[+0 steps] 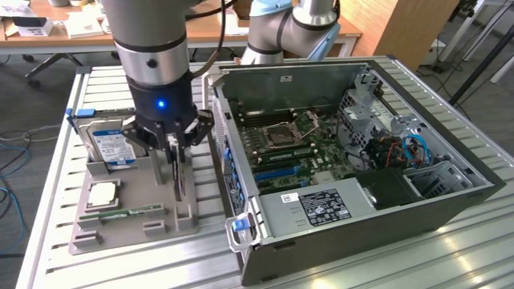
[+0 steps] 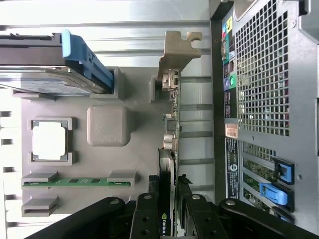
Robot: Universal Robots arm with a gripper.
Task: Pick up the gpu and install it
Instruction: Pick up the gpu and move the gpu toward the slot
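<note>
- The arm is reaching straight down over the grey holder (image 1: 120, 226) (image 2: 139, 99) on the table (image 1: 449, 259), wrist vertical.
- Its pincer (image 1: 173, 144) (image 2: 167, 199) is pinching the gpu (image 1: 180, 174) (image 2: 172, 129), which is standing on edge at the holder's side nearest the computer case (image 1: 362, 217) (bracket end away from the fingers).
- The fingers are hiding the card's gripped end; whether it is sitting in the holder's slot is hard to make out.

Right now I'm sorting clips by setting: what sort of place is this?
Probably a robotics lab or workshop: an open computer case lies on a slatted metal table, a grey parts tray beside it holds a hard drive, and a wooden desk stands behind.
</note>
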